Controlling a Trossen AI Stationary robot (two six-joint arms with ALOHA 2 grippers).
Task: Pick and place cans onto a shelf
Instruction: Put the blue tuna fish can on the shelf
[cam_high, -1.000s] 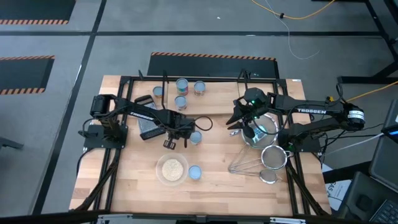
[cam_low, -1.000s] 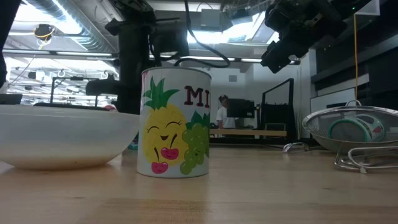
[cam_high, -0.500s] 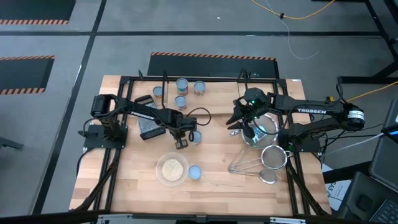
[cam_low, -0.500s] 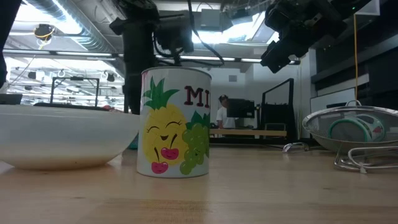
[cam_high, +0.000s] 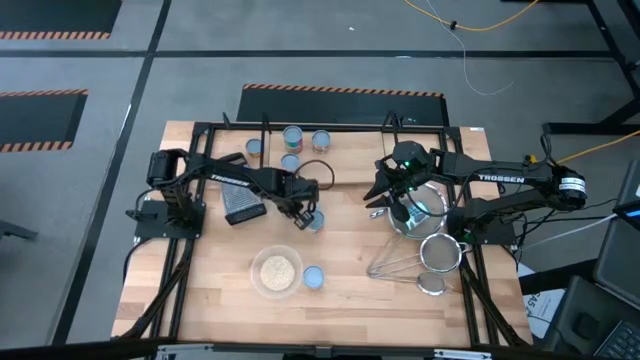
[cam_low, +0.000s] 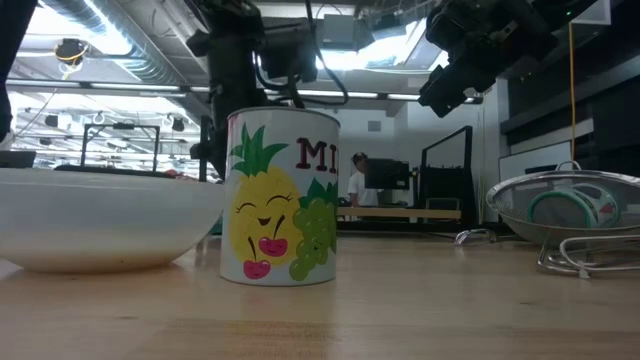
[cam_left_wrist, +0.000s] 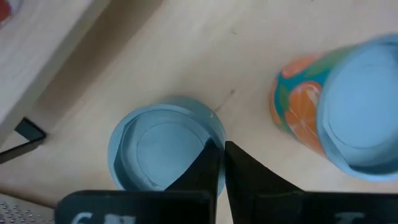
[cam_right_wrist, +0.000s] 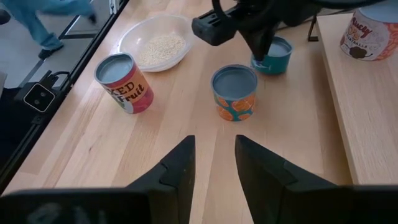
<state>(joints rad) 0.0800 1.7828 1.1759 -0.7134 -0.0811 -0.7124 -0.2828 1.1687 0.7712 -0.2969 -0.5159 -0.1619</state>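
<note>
A low teal can (cam_left_wrist: 163, 152) stands on the tabletop (cam_high: 350, 270) just in front of the shelf (cam_high: 340, 140), its pale blue top facing up. The left jaws (cam_left_wrist: 219, 163) hang right over its rim, the two dark fingers (cam_left_wrist: 205, 168) pressed almost together with only a thin slit between them and nothing held in them; their tips overlap the can's edge in the left wrist view, though whether they touch it I cannot tell. Just beside it stands a taller can with an orange-fruit label (cam_left_wrist: 339, 118), apart from the teal one. In the right wrist view the same pair shows, the orange-fruit can (cam_right_wrist: 234, 92) nearer and the teal can (cam_right_wrist: 272, 56) beyond it under the left arm.

Three cans (cam_high: 292, 136) sit on the shelf, with a fourth (cam_high: 254, 150) off its left end. Another can with a pineapple face (cam_low: 283, 197) stands near the front of the tabletop beside a bowl of pale grains (cam_high: 276, 271).

The right jaws (cam_right_wrist: 213, 163) hover well to the right, above a wire strainer (cam_high: 418, 212), fingers parted and empty.
</note>
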